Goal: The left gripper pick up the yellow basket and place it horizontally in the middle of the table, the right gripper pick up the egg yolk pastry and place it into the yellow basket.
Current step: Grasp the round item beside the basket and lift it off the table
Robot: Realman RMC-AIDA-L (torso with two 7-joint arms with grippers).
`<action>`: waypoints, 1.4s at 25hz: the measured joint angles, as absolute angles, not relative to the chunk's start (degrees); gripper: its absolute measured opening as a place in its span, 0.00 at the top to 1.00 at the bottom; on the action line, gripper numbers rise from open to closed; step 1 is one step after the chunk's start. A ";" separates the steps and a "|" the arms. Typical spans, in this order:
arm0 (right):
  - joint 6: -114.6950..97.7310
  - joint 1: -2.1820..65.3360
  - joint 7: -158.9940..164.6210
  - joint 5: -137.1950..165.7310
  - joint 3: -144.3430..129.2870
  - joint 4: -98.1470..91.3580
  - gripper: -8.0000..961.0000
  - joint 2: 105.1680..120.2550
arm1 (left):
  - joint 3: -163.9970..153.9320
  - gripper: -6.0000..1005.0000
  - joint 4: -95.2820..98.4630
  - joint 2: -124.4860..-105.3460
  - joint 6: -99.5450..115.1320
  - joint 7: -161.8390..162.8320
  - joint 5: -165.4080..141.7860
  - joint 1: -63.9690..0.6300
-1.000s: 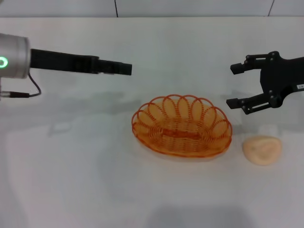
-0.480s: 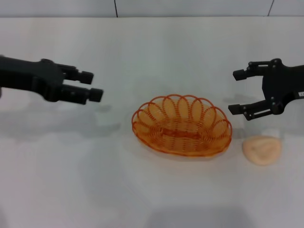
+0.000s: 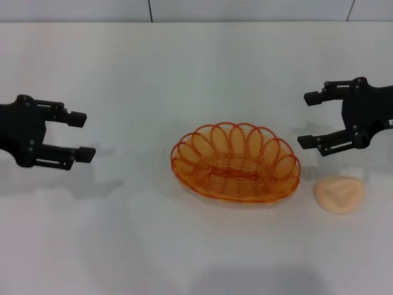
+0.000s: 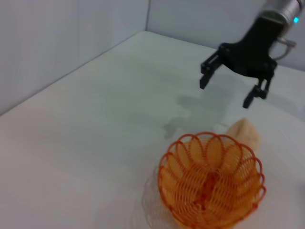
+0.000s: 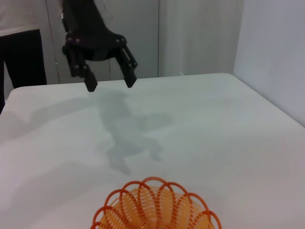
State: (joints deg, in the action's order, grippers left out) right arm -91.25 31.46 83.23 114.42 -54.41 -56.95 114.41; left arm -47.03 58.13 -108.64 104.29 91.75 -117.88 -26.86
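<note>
The yellow basket (image 3: 235,163), an oval orange wire basket, lies flat and empty near the middle of the white table (image 3: 184,74). It also shows in the left wrist view (image 4: 209,179) and in the right wrist view (image 5: 155,207). The egg yolk pastry (image 3: 339,194) sits on the table just right of the basket, and its tip shows behind the basket in the left wrist view (image 4: 245,132). My left gripper (image 3: 81,136) is open and empty, well left of the basket. My right gripper (image 3: 305,119) is open and empty, above the table behind the pastry.
A grey wall runs along the table's far edge (image 3: 184,11). A dark doorway or cabinet (image 5: 24,57) stands beyond the table in the right wrist view.
My left gripper has drawn back to the left, away from the basket. My right gripper has shifted slightly right. Basket and pastry have not moved.
</note>
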 joint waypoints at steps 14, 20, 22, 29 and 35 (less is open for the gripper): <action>-91.73 31.93 84.40 114.43 -54.78 -56.81 0.10 113.98 | -44.32 0.27 56.86 -110.45 103.48 83.48 -117.79 -25.13; -92.36 32.17 84.68 114.47 -54.86 -56.92 0.09 113.78 | -43.89 0.27 56.20 -111.10 103.08 84.20 -117.92 -26.25; -93.10 32.69 85.83 115.35 -54.90 -57.05 0.10 113.37 | -43.84 0.27 56.11 -111.23 103.04 84.25 -117.92 -26.48; -98.48 35.87 95.31 123.22 -55.11 -63.69 0.10 112.52 | -44.22 0.27 55.88 -111.52 103.00 83.88 -119.28 -26.99; -102.18 39.82 103.43 131.50 -57.18 -68.82 0.10 112.92 | -43.85 0.27 55.53 -112.51 102.89 81.85 -119.25 -26.44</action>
State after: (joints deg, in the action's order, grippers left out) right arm -102.18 39.82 103.43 131.50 -57.18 -68.82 112.92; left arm -43.85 55.53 -112.51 102.89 81.85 -119.25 -26.44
